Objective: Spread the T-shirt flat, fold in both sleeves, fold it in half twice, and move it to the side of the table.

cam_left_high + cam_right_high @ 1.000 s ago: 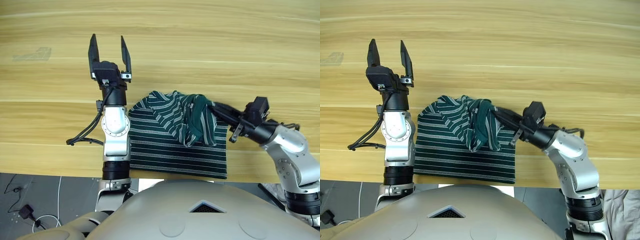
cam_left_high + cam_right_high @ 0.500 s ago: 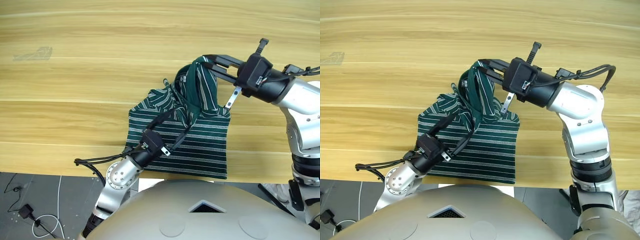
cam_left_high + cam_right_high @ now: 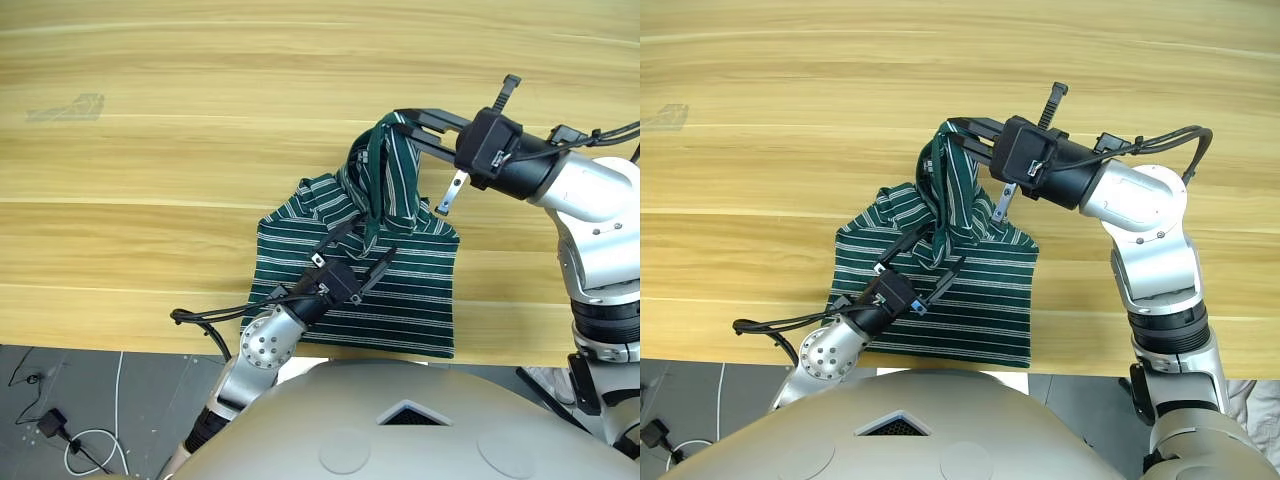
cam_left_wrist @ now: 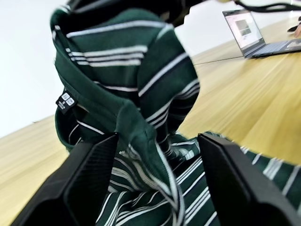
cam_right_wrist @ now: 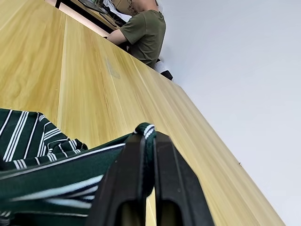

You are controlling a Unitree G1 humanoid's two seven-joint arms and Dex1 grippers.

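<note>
Right hand (image 3: 392, 122) clamped on bunched T-shirt (image 3: 400, 300) fabric, held raised, probably to unfurl it. Left hand (image 3: 370, 240) open, straddling hanging fold, likely for second grip. Shirt body flat at counter (image 3: 150, 150) near edge, mid-span.

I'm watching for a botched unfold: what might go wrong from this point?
1. The right claw pinches only a thin edge of the T-shirt, which is lifted in a bunch, so the cloth may slip free.
2. The open left claw straddles the hanging folds and may grab several layers at once.
3. The shirt's hem lies at the near edge of the table, so a tug toward the robot might drag it off.
</note>
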